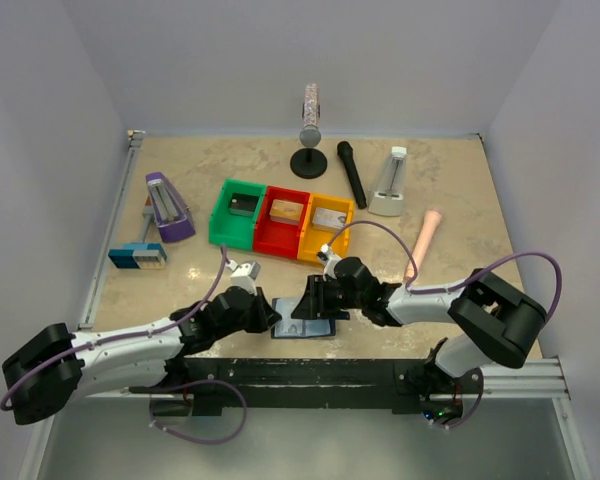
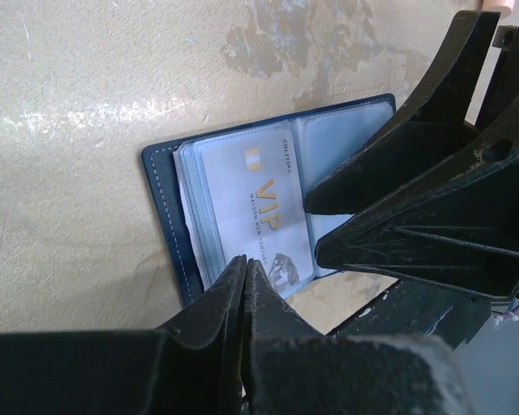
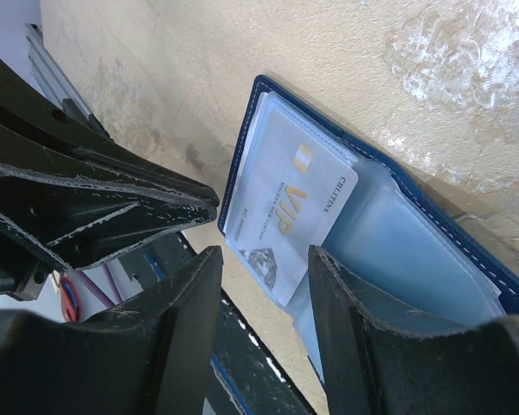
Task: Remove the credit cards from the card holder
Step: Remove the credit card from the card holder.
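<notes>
Lighting bright, diffuse and overhead throughout, shadows soft and short; a white glare streak crosses the table [image 2: 78, 117] in the left wrist view, a hazy sheen veils the clear sleeves of the card holder [image 3: 406, 251], and the nearest foreground in both wrist views is blurred.

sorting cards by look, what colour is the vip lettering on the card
Gold, on a pale silvery-grey card; clearest in the left wrist view.

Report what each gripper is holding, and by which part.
Left gripper is shut at the edge of the VIP card; whether it pinches it cannot be told. Right gripper stands open over the card holder, gripping nothing.
</notes>
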Controlling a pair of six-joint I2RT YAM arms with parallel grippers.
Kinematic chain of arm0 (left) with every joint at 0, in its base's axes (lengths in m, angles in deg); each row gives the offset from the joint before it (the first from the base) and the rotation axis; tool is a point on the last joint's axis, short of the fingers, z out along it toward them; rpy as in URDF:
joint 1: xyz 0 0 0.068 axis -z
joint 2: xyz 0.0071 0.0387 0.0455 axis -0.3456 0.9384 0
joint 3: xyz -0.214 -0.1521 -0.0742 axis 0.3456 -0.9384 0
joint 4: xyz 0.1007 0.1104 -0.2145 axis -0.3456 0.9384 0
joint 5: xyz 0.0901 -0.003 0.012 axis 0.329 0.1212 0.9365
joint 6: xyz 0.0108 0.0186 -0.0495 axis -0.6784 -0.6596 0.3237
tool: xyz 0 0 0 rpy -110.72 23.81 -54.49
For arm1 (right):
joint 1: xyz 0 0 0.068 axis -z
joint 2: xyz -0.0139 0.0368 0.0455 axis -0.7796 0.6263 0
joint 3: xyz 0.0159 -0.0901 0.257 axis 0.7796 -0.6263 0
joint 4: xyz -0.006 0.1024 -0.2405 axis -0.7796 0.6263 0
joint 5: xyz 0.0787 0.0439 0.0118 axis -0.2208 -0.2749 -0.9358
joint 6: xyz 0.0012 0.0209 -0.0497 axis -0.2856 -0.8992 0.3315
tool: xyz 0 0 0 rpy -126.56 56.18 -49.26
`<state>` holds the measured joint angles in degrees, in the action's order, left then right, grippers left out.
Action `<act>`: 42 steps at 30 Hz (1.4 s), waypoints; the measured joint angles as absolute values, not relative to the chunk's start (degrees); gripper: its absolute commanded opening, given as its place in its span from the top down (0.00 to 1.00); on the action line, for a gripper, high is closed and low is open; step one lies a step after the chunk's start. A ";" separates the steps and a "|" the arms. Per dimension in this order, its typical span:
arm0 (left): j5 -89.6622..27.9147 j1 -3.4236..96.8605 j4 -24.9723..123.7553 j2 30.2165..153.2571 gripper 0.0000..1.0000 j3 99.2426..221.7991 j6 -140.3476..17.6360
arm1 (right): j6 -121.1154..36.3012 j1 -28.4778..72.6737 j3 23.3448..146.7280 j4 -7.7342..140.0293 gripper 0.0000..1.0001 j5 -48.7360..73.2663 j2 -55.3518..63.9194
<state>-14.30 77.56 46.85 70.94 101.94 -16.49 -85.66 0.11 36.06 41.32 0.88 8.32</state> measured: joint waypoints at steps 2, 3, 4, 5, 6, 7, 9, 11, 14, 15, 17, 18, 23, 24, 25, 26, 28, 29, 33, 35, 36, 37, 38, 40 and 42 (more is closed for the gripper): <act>-14.36 77.56 46.04 71.33 0.99 101.85 -16.49 | -85.70 0.11 36.03 41.19 0.51 0.90 8.32; -14.38 77.56 45.65 71.44 0.99 101.80 -16.49 | -85.72 0.11 36.03 41.13 0.51 0.90 8.32; -14.49 77.56 45.10 71.55 1.00 101.72 -16.49 | -85.72 0.11 36.01 41.11 0.51 0.90 8.32; -14.54 77.56 44.77 71.68 1.00 101.72 -16.49 | -85.72 0.11 35.97 41.11 0.51 0.90 8.32; -14.60 77.56 44.47 71.90 1.00 101.72 -16.49 | -85.74 0.11 35.90 41.11 0.51 0.90 8.32; -14.71 77.56 44.07 72.21 1.00 101.72 -16.51 | -85.74 0.11 35.82 41.11 0.51 0.90 8.32; -14.93 77.56 43.27 72.93 1.00 101.72 -16.49 | -85.74 0.11 35.66 41.15 0.51 0.90 8.32; -15.10 77.56 42.50 74.02 1.00 101.72 -16.51 | -85.74 0.11 35.62 41.21 0.51 0.90 8.32; -15.39 77.56 41.67 75.62 1.00 101.70 -16.49 | -85.74 0.11 35.62 41.28 0.51 0.90 8.32; -15.48 77.56 41.47 76.08 1.00 101.67 -16.49 | -85.74 0.11 35.62 41.35 0.51 0.90 8.32; -15.65 77.56 41.17 76.82 1.00 101.54 -16.49 | -85.74 0.11 35.62 41.48 0.51 0.92 8.32; -15.76 77.56 41.10 77.06 1.00 101.52 -16.49 | -85.74 0.11 35.62 41.52 0.51 0.90 8.32; -15.89 77.56 39.48 78.00 1.00 100.95 -16.27 | -85.77 0.11 35.62 41.61 0.51 0.92 8.32; -15.91 77.56 39.18 78.09 1.00 100.84 -16.21 | -85.77 0.11 35.62 41.63 0.51 0.92 8.32; -15.91 77.56 38.83 78.20 1.00 100.71 -15.97 | -85.79 0.11 35.62 41.65 0.51 0.92 8.32; -15.91 77.56 38.52 78.26 1.00 100.60 -15.86 | -85.85 0.11 35.60 41.65 0.51 0.92 8.32; -15.91 77.56 37.82 78.31 1.00 100.23 -15.33 | -85.94 0.11 35.60 41.65 0.51 0.92 8.32; -15.91 77.56 37.43 78.31 1.00 100.01 -15.13 | -85.98 0.11 35.58 41.65 0.51 0.92 8.32; -15.91 77.56 36.64 78.31 1.00 99.66 -14.89 | -86.16 0.13 35.51 41.65 0.51 0.95 8.35; -15.91 77.56 36.21 78.31 1.00 99.40 -14.85 | -86.18 0.13 35.51 41.65 0.51 0.97 8.35; -15.91 77.56 36.01 78.26 1.00 99.23 -14.76 | -86.18 0.13 35.49 41.67 0.51 0.99 8.35; -15.91 77.56 35.73 78.17 1.00 99.05 -14.74 | -86.18 0.13 35.47 41.65 0.51 1.01 8.35; -15.89 77.56 35.57 78.09 1.00 98.90 -14.57 | -86.20 0.13 35.47 41.70 0.51 1.03 8.35; -15.89 77.56 35.53 77.80 1.00 98.70 -14.33 | -86.20 0.13 35.47 41.85 0.51 1.12 8.35; -15.85 77.56 35.55 77.39 1.00 98.39 -13.91 | -86.20 0.13 35.44 41.94 0.51 1.16 8.35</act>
